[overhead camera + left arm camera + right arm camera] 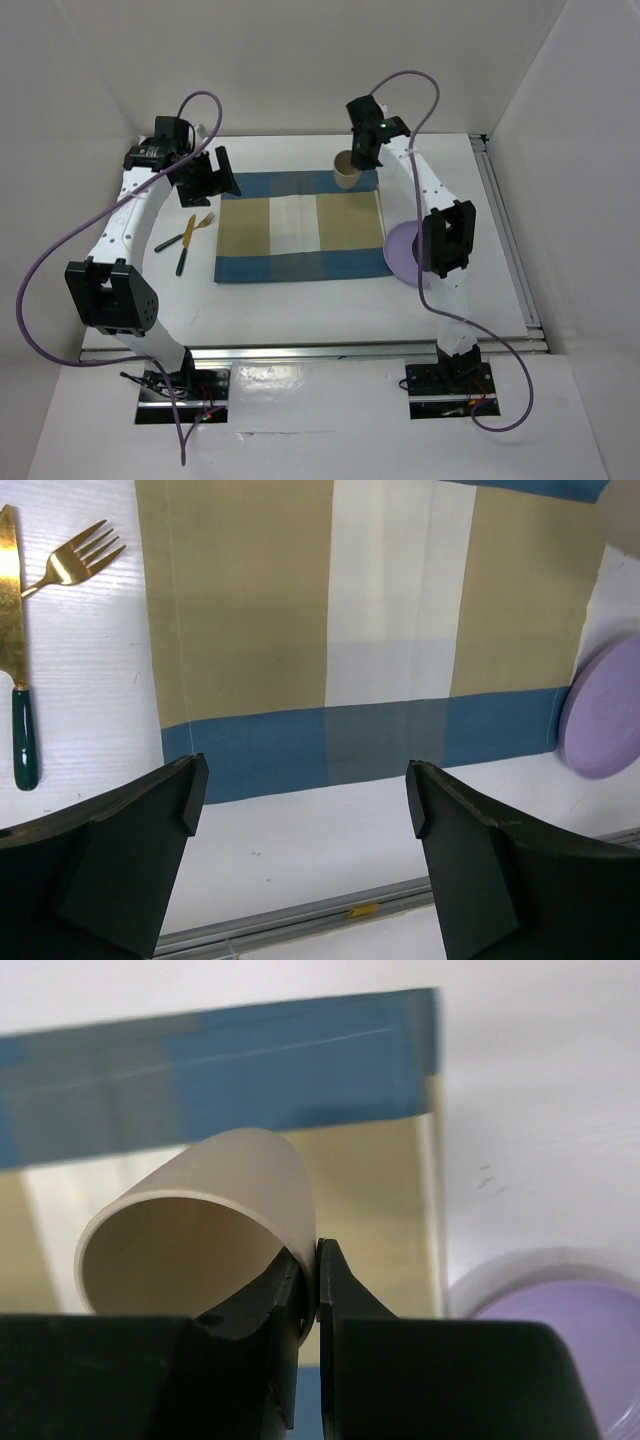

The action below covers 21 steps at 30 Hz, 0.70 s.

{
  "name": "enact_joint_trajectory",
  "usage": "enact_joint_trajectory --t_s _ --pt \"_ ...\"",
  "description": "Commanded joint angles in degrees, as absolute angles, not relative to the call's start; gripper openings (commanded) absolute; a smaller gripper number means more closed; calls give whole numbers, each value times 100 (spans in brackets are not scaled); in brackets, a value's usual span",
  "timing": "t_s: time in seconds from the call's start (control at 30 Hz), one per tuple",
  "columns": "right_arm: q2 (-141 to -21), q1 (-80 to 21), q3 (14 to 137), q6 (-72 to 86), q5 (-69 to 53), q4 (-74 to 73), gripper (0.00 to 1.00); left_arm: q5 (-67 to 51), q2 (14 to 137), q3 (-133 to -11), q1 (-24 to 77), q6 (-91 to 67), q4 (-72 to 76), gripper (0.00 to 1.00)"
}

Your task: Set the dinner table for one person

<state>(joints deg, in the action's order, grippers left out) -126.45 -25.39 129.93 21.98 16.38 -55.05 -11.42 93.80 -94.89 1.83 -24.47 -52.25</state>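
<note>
The dinner table (pixel 300 310) is a white top with metal rails. My right gripper (pixel 362 155) is shut on the wall of a beige cup (pixel 347 172), over the far right part of the striped placemat (pixel 300 228). In the right wrist view one finger is inside the cup (pixel 200 1220) and one outside, with the gripper (pixel 316 1280) pinching its rim. My left gripper (pixel 215 180) is open and empty above the mat's far left corner; in its wrist view (pixel 305 795) the jaws stand wide apart. A gold fork (pixel 204 220) and a green-handled knife (pixel 186 245) lie left of the mat.
A purple plate (pixel 402 255) lies on the table off the mat's right edge, partly under the right arm; it also shows in the left wrist view (pixel 605 715) and the right wrist view (pixel 560 1310). White walls close in the back and sides.
</note>
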Motion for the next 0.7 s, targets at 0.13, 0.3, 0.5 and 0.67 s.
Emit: enact_joint_trajectory --t_s 0.13,0.3,0.5,0.67 --pt "-13017 -1714 13483 2338 1090 -5626 0 -1266 9562 -9404 185 -2241 -5177 100" --pt "-13350 -1389 13667 2391 949 -5625 0 -1266 9562 -9220 185 -2294 -5125 100" --pt "-13658 -1336 13667 2391 739 -5484 0 -1406 9562 -9053 185 -2355 -5071 100" --pt "-13860 -1336 13729 2391 738 -5361 0 -1582 9562 -9053 237 -2355 -5071 100"
